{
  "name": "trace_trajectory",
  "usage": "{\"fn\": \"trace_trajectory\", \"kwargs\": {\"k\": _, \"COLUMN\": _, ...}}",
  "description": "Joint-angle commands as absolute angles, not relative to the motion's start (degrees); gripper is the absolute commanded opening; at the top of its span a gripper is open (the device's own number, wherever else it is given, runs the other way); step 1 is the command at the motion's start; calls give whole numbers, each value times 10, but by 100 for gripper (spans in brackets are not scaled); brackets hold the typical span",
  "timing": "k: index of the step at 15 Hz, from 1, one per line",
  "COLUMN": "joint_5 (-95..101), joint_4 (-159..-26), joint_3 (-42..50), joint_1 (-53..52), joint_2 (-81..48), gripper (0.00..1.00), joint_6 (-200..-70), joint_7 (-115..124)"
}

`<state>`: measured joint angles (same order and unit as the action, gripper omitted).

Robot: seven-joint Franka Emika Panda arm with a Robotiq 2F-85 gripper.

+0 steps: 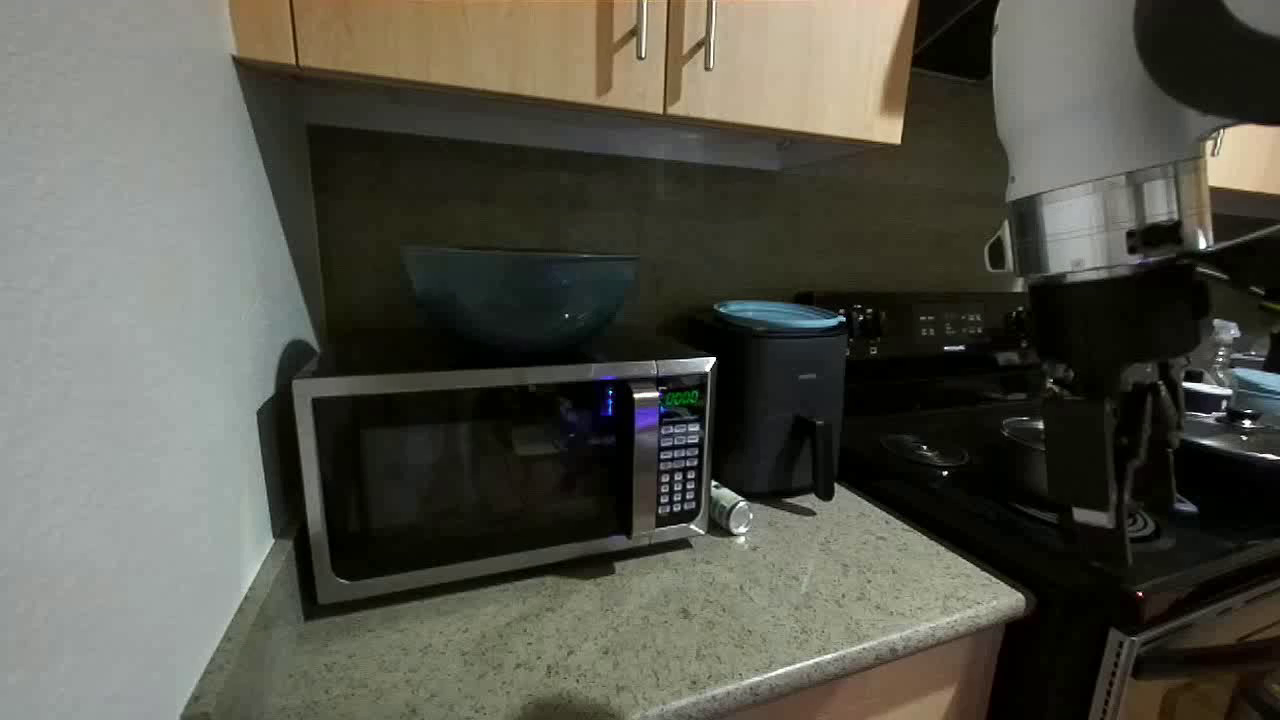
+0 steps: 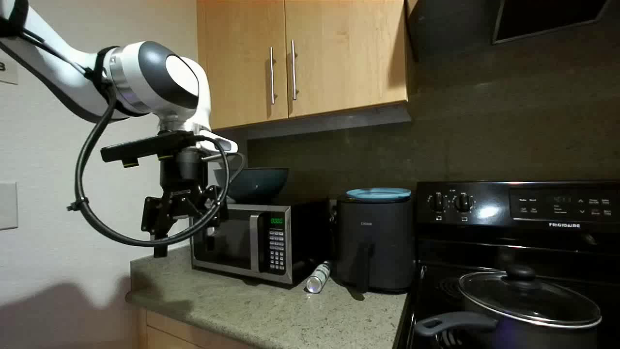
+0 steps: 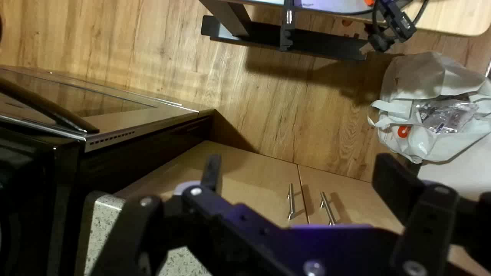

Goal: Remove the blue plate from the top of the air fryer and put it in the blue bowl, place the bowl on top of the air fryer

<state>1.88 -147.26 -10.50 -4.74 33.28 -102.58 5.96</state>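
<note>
Blue plate (image 1: 780,315) tops the air fryer (image 1: 785,390), well apart from the splayed gripper (image 3: 300,168).

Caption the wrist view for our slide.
Open, empty gripper against cabinet doors and wood floor, white bag at right, oven and counter corner at left.

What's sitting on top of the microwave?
The blue bowl sits on top of the microwave. The bowl's side hides its inside in both exterior views, so I can't tell whether it holds anything. The spot right under the bowl is covered too.
</note>
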Motion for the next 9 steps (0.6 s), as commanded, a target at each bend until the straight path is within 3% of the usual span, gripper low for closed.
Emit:
{"fn": "trace_trajectory", "kwargs": {"k": 1, "joint_5": 22, "joint_4": -1472, "joint_3": -98, "joint_1": -56, "joint_2": 332, "gripper": 100, "joint_6": -1025, "joint_7": 63}}
{"fn": "trace_trajectory", "kwargs": {"k": 6, "joint_5": 22, "joint_4": -1472, "joint_3": -98, "joint_1": -56, "joint_2": 332, "gripper": 100, "joint_6": -1025, "joint_7": 63}}
{"fn": "trace_trajectory", "kwargs": {"k": 9, "joint_5": 47, "joint_4": -1475, "joint_3": -103, "joint_1": -29, "joint_2": 326, "gripper": 100, "joint_6": -1112, "joint_7": 118}}
